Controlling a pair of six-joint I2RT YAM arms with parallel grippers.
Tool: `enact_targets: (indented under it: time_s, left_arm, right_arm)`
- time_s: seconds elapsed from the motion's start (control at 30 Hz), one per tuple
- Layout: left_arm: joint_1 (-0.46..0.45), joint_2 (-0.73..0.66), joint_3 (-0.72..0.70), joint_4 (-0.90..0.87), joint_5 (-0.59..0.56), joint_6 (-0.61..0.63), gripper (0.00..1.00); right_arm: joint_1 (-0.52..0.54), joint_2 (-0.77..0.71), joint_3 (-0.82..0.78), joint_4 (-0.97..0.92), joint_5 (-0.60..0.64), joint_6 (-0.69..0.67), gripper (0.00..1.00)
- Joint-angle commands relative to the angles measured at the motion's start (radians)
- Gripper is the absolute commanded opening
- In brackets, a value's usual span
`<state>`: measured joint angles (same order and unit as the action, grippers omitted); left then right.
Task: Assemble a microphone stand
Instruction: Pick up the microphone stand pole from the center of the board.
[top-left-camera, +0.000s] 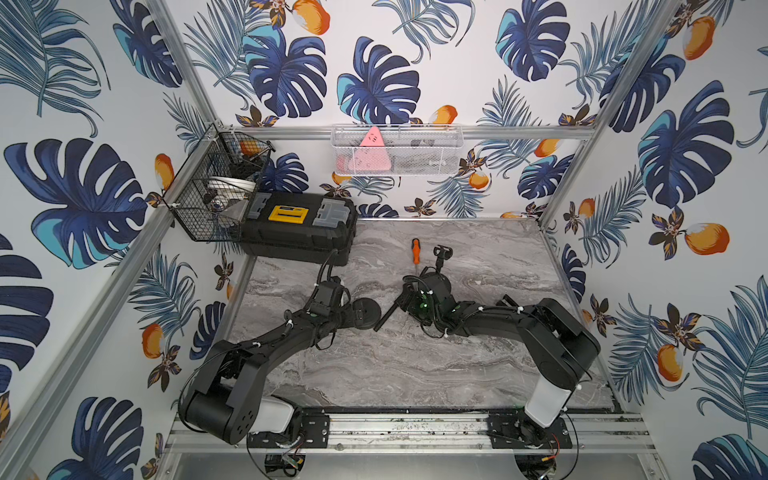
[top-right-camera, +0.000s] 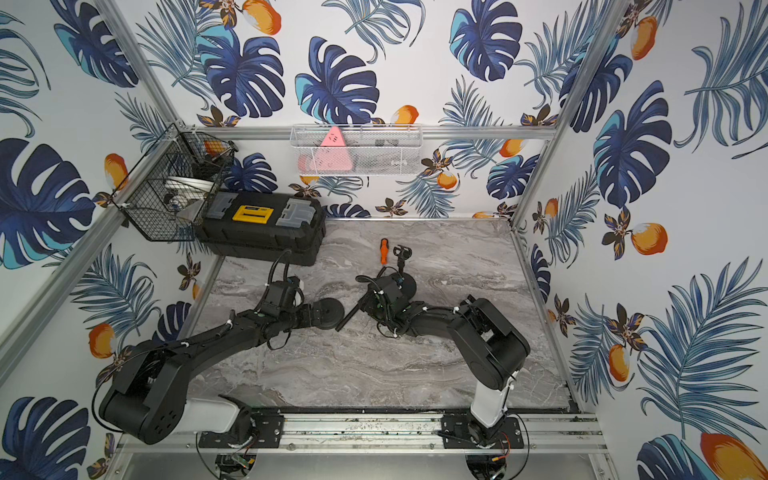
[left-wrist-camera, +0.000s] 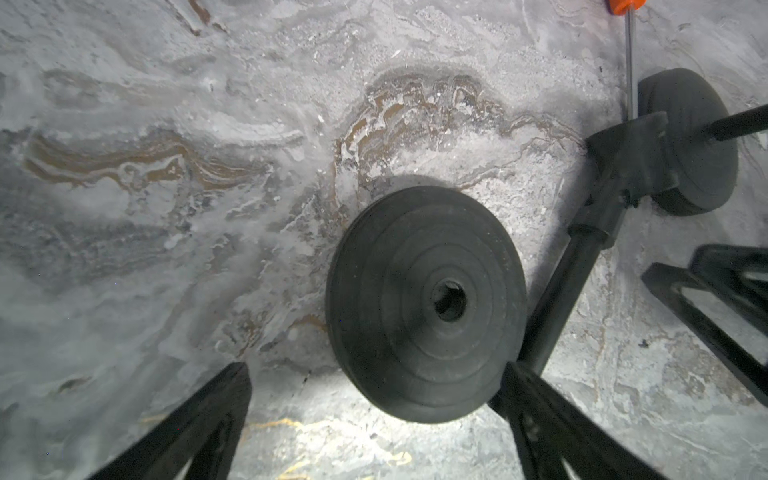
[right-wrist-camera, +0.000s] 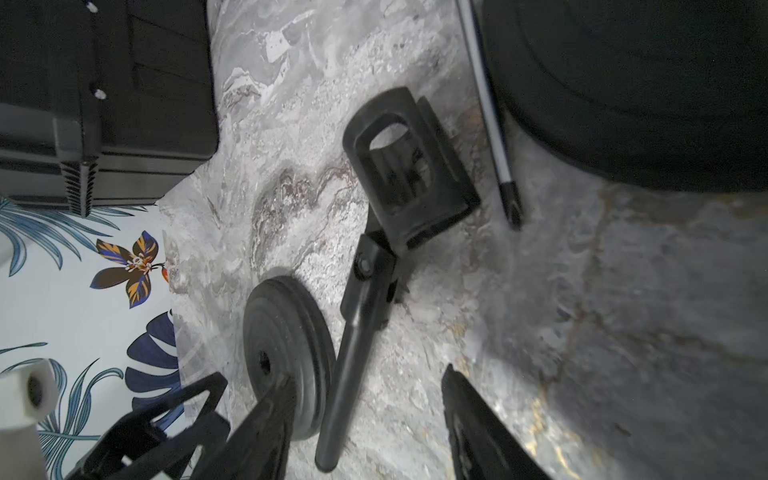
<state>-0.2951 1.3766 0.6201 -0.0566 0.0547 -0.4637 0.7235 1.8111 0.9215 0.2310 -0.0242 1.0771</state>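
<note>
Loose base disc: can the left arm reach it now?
Probably yes: the open left gripper hangs over the loose base disc; only the rod beside its rim may crowd one finger.

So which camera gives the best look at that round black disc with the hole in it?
The left wrist view: the disc lies flat and whole, its rings and centre hole plain. Both top views show it small, partly hidden by the left arm. The right wrist view shows it at a slant, a jaw partly in front.
</note>
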Motion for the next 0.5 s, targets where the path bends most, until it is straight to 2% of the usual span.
enact_targets:
  time_s: [0.0,0.1,0.3,0.47]
  left_arm:
    - [0.001,-0.020,-0.003,0.021,0.000,-0.010,0.99]
    - [0.001,-0.031,-0.006,0.020,-0.013,-0.010,0.99]
    - [0.001,-0.016,-0.001,0.019,-0.013,-0.009,0.99]
    - [0.002,0.004,0.006,0.023,-0.016,-0.009,0.99]
  right_arm:
    - [0.002,0.044,0.042,0.023,-0.001,0.038,0.57]
    - [0.002,0.088,0.071,0.023,-0.008,0.055,0.53]
    - [0.001,0.148,0.106,0.018,-0.001,0.087,0.52]
    - [0.001,0.171,0.123,0.027,0.002,0.086,0.42]
